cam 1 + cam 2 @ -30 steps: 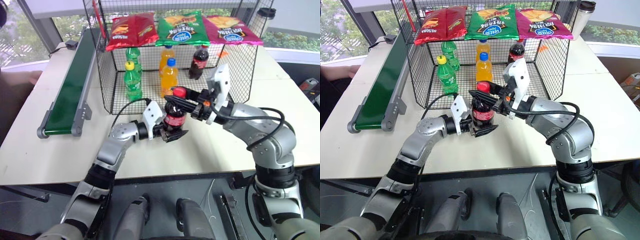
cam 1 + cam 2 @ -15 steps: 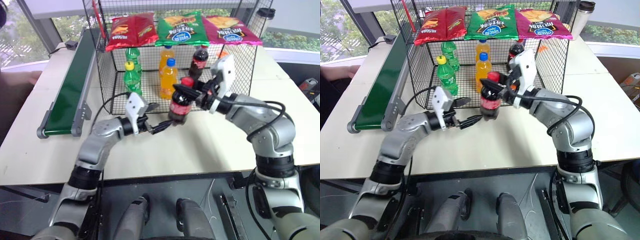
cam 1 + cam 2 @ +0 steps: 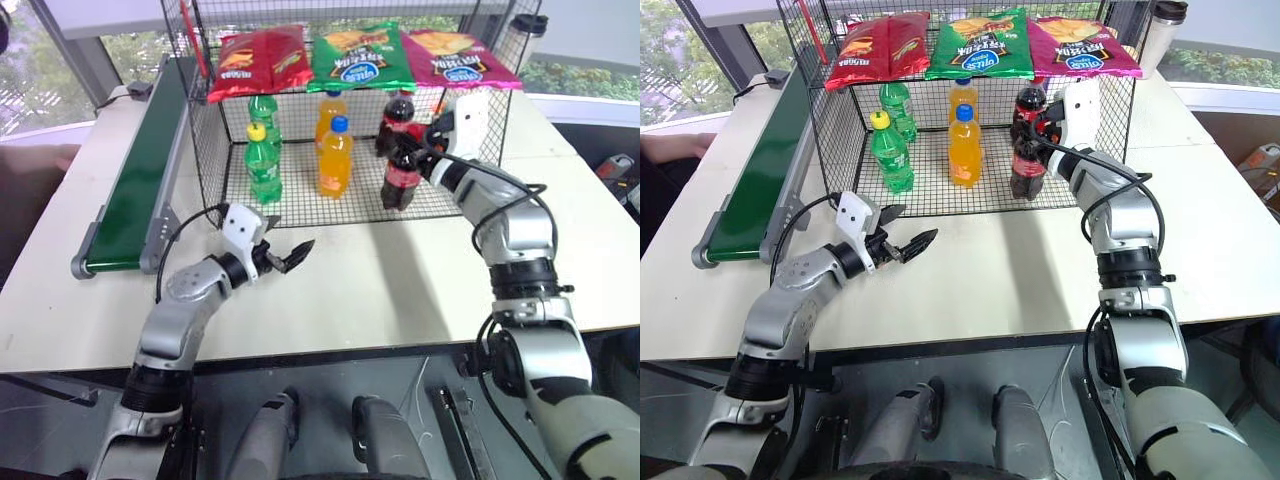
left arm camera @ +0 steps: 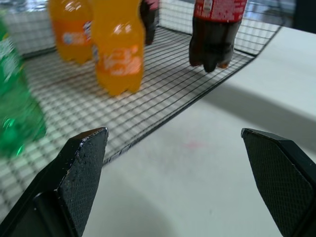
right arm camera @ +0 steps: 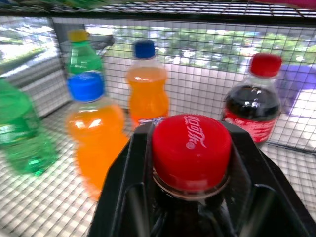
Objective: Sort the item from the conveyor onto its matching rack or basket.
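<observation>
The cola bottle (image 3: 399, 178), with its red cap (image 5: 191, 144) and red label, hangs upright in my right gripper (image 3: 414, 150), which is shut on its neck. Its base (image 4: 211, 48) is at the front right of the black wire cage's (image 3: 212, 150) mesh floor; I cannot tell whether it touches. A second cola bottle (image 5: 254, 106) stands just behind it. My left gripper (image 3: 286, 257) is open and empty, low over the white table in front of the cage's left half. The green conveyor (image 3: 137, 178) runs along the left and carries nothing.
Two green bottles (image 3: 264, 162) and two orange bottles (image 3: 336, 155) stand in the cage. Three chip bags (image 3: 363, 56) hang along its top. A lidded cup (image 3: 528, 36) stands at the back right. A person's hand (image 3: 670, 146) rests at the far left.
My right gripper has carried the cola bottle away from me and rightward into the cage front. My left gripper has come off the bottle and drawn back to the left.
</observation>
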{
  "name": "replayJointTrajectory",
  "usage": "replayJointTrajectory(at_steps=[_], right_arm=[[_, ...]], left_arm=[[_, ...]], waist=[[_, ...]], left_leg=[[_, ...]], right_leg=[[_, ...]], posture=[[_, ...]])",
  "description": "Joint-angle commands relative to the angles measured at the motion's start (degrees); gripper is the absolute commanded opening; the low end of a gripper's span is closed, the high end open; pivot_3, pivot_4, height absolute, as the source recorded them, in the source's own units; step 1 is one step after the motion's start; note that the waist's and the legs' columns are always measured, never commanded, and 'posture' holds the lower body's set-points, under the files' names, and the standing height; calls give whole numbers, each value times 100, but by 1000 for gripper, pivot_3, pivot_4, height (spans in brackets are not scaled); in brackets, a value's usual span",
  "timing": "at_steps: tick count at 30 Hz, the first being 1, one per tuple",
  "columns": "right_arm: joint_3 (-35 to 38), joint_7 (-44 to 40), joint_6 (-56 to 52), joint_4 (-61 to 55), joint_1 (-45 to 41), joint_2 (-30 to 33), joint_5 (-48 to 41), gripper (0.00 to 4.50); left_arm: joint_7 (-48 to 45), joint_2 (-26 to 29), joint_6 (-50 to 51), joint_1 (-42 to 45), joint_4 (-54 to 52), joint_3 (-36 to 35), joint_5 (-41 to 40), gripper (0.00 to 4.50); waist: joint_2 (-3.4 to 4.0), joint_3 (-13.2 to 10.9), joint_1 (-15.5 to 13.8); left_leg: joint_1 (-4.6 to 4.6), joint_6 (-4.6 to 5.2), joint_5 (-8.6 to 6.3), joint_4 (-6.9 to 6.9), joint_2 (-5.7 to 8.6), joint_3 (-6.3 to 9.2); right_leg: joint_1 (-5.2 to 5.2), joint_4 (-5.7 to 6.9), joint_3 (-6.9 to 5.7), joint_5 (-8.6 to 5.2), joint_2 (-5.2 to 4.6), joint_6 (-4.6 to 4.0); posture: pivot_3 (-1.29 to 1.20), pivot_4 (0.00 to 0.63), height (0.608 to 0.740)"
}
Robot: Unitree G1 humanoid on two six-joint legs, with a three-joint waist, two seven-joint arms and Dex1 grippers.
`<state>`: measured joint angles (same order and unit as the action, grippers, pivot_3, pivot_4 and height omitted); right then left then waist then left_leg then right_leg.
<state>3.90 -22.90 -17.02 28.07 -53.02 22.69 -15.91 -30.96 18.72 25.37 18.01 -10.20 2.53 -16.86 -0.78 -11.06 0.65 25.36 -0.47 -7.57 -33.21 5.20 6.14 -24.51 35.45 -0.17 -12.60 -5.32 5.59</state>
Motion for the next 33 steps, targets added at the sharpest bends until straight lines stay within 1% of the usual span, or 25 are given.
replayJointTrajectory(at_steps=[1, 8, 13, 17, 23, 24, 29, 33], right_arm=[[196, 46, 792, 579, -495, -40, 184, 1177], [267, 95, 1796, 2138, -1062, -153, 462, 1177], [330, 67, 2218, 2772, -1265, -214, 535, 1177], [379, 5, 2370, 3069, -1386, -262, 560, 1177], [390, 1, 2403, 3130, -1407, -289, 631, 4210], [401, 10, 2398, 3119, -1398, -291, 641, 4435], [397, -54, 2349, 2951, -1294, -289, 667, 4435], [383, -178, 2130, 2491, -1098, -213, 638, 4435]], left_arm=[[199, 0, -165, -56, -349, -71, 123, 4477], [400, -11, -52, -230, -634, -141, 107, 4477], [482, -30, 0, -270, -747, -113, 112, 4477], [520, -34, 49, -259, -804, -87, 106, 4477], [527, -44, 49, -237, -792, -56, 105, 4500], [526, -49, 42, -235, -783, -49, 108, 4500], [509, -60, 12, -226, -738, -25, 125, 4500], [477, -58, -16, -202, -673, -29, 135, 4500]], waist=[[0, 0, -3], [2, -1, 27], [2, -1, 33], [2, -1, 38], [2, -1, 38], [2, 0, 36], [2, 0, 36], [2, 0, 34]], left_leg=[[0, 0, 0, 0, 0, 0], [-1, -2, 1, 2, -1, -1], [-2, -2, 2, 2, -1, -1], [-4, -4, 2, 2, -2, -1], [-5, -4, 3, 2, -2, -1], [-7, -5, 3, 2, -2, -1], [-8, -6, 3, 1, -2, -1], [-8, -6, 4, 1, -2, -1]], right_leg=[[1, 0, 0, 0, 1, 0], [-1, 2, 2, 0, 4, 0], [-1, 5, 3, 0, 5, -1], [-1, 8, 4, 0, 6, -1], [-1, 11, 6, 0, 8, -1], [0, 12, 6, 0, 8, -1], [0, 13, 7, 0, 8, -1], [0, 17, 7, 0, 8, -1]], posture=[[0, 150, 738], [0, 150, 738], [0, 150, 738], [0, 150, 738], [0, 150, 738], [0, 150, 738], [0, 150, 738], [0, 150, 738]])
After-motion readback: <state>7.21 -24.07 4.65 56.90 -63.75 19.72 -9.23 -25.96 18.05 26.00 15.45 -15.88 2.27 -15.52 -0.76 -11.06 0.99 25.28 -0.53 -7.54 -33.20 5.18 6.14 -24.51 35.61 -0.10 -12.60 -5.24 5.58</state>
